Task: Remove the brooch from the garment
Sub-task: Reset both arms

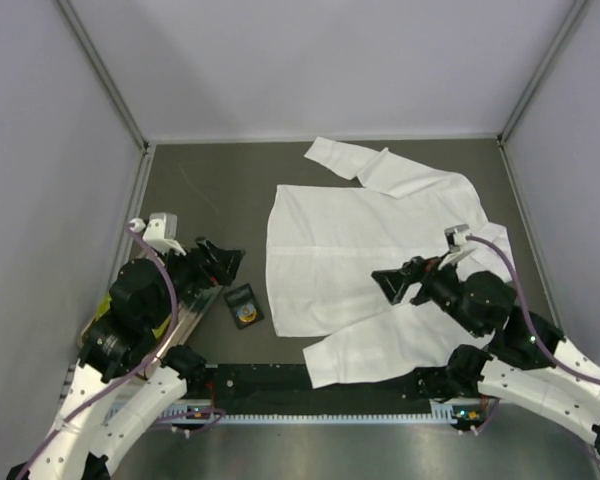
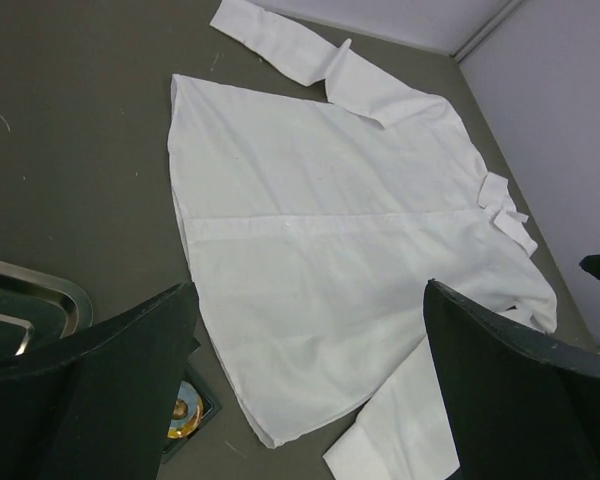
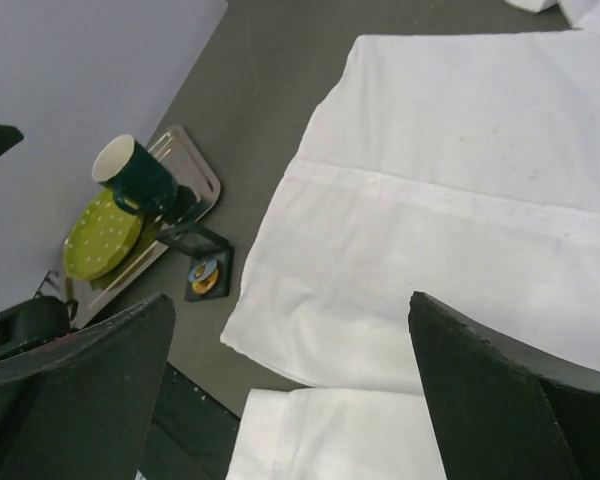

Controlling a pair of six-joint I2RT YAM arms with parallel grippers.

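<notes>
The garment (image 1: pixel 350 250) (image 2: pixel 310 230) (image 3: pixel 460 200), a white long-sleeved shirt, lies flat across the middle and right of the dark table. No brooch shows on its cloth. Left of its hem a small black open box (image 1: pixel 243 303) holds a round blue and gold brooch (image 1: pixel 245 314) (image 2: pixel 183 412) (image 3: pixel 205 275). My left gripper (image 1: pixel 230 262) (image 2: pixel 308 288) hangs open just behind the box, with nothing between its fingers. My right gripper (image 1: pixel 388 283) (image 3: pixel 290 300) hovers open over the shirt's lower part near a folded sleeve, also with nothing in it.
A metal tray (image 3: pixel 195 165) (image 2: pixel 40 290) sits at the table's left edge under my left arm, carrying a dark green mug (image 3: pixel 135 175) and a green dotted plate (image 3: pixel 100 235). Grey walls close in the table on three sides. A black rail (image 1: pixel 310 385) runs along the near edge.
</notes>
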